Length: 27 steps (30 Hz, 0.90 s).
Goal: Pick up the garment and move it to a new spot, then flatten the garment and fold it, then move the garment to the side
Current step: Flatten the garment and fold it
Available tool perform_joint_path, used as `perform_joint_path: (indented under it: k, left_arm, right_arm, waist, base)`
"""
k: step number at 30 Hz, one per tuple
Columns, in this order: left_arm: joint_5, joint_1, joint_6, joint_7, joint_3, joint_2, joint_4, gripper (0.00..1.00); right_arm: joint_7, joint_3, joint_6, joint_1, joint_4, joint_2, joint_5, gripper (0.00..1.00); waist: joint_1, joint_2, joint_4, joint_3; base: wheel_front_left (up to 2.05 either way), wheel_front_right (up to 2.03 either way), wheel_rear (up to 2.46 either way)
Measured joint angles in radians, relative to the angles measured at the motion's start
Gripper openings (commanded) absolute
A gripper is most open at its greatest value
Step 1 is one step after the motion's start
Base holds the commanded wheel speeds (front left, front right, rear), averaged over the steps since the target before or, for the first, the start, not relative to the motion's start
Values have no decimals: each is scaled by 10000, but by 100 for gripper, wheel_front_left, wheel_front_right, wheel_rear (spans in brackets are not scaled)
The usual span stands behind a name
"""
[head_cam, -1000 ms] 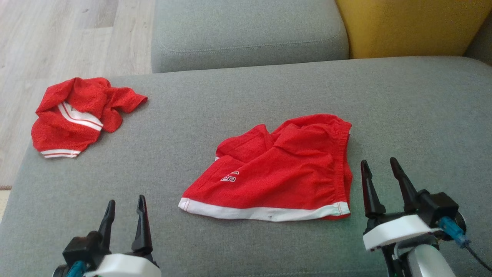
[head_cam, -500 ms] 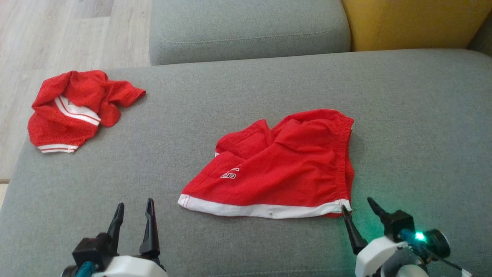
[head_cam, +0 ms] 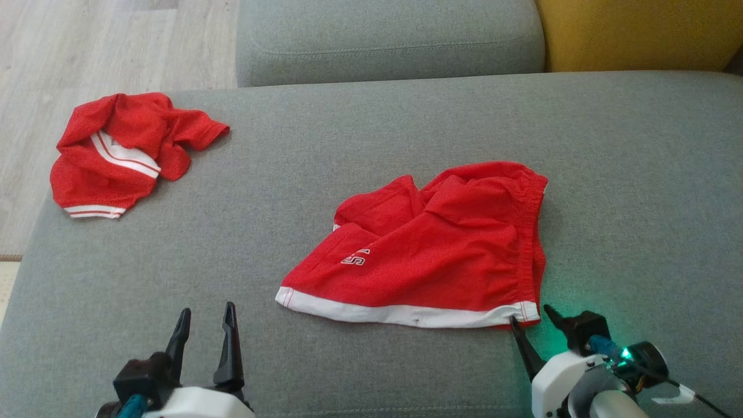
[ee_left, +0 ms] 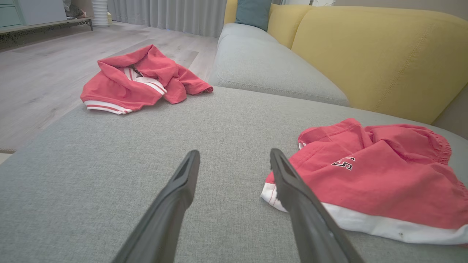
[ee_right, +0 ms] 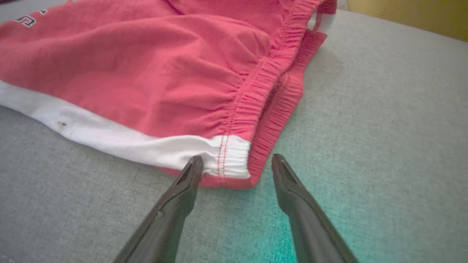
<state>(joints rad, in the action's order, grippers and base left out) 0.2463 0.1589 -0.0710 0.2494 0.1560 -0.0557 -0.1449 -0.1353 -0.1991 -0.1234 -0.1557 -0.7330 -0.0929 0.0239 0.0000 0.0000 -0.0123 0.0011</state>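
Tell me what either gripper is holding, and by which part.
Nothing is held. The right gripper stands open at the red shorts' white-hemmed corner, not closed on it; the left gripper is open above the grey cushion.

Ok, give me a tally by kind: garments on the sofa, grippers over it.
Red garments: 2, the shorts and a crumpled garment
Grippers: 2, the left gripper and the right gripper, both open
Total: 4
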Motion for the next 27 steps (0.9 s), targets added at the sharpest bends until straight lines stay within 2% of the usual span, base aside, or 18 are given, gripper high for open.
perform_joint_path:
  k: [1, 2, 5, 8, 16, 19, 23, 25, 27]
  left_arm:
    - [0, 0, -6, 0, 2, 0, -10, 100]
    - [0, 0, -6, 0, 2, 0, -17, 100]
    - [0, 0, -8, 0, -4, 0, -21, 100]
    - [0, 0, -8, 0, -4, 0, -27, 100]
    - [0, -15, -8, 0, 42, 2, -63, 100]
    - [2, -15, -54, 0, 86, 2, -61, 100]
    - [2, -15, -81, 0, 113, 2, -56, 100]
    - [2, -15, -79, 0, 102, 2, -58, 100]
    - [2, -15, -77, 0, 98, 2, -58, 100]
  right_arm:
    - [0, -61, 0, 0, -77, -13, -36, 83]
    - [2, -142, 0, -2, -148, -25, -71, 83]
    - [2, -318, 0, -28, -326, -25, -159, 67]
    - [-10, -497, 0, -237, -491, -29, -178, 64]
    - [-159, -740, 0, -810, -721, -33, -385, 64]
    - [-234, -861, 0, -815, -813, -35, -449, 49]
    - [-234, -947, 0, -815, -882, -42, -510, 37]
    - [-240, -1020, 0, -815, -882, -46, -598, 25]
    - [-267, -1070, 0, -815, -882, -56, -671, 5]
  waist:
    - [0, 0, 4, 2]
    - [0, 0, 4, 3]
    - [0, 0, -12, 13]
    - [0, 0, -34, 34]
    - [0, 0, 23, 89]
    - [0, 0, 45, 91]
    - [0, 0, 53, 99]
    - [0, 0, 40, 112]
    - [0, 0, 20, 125]
  base:
    - [0, 0, 0]
    - [0, 0, 0]
    - [0, 0, 0]
    - [0, 0, 0]
    - [0, 0, 0]
    - [0, 0, 0]
    - [0, 0, 0]
    - [0, 0, 0]
    - [0, 0, 0]
